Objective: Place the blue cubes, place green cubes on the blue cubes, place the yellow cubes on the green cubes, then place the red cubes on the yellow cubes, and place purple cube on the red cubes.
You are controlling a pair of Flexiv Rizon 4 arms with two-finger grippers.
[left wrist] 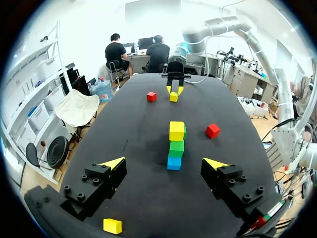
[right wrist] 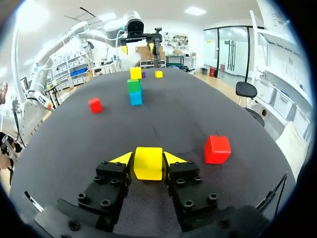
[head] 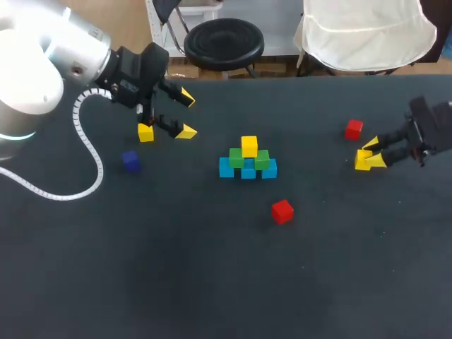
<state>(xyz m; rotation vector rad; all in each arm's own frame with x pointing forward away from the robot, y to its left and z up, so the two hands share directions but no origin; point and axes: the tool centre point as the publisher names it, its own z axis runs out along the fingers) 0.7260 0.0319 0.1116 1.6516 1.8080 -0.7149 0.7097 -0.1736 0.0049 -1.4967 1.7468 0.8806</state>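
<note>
So, as I judge it, you are near the middle of the task. The stack (head: 248, 161) has three blue cubes (head: 247, 171) in a row at the bottom and two green cubes (head: 262, 160) on them. One yellow cube (head: 248, 146) sits on top of the green ones.

Your right gripper (right wrist: 148, 158) is clamped on a second yellow cube (right wrist: 148, 166), with one finger against each side. It is well apart from the stack, to the right of it and low over the tabletop (head: 212, 282). I cannot tell if this cube touches the tabletop or is lifted a little.

Your left gripper (head: 186, 115) has its fingers wide apart and holds nothing. It is to the left of the stack and a little behind it. A third yellow cube (head: 145, 132) lies on the tabletop just beside it.

What is left, I think, is to place the two loose yellow cubes, then the red ones, then the purple one. One red cube (head: 282, 211) lies near the stack, in front of it and to the right. The other red cube (head: 354, 129) is far to the right of the stack, close to your right gripper. The purple cube (head: 130, 161) lies well apart to the left of the stack.

I can read no writing or label on the cubes or the grippers.
</note>
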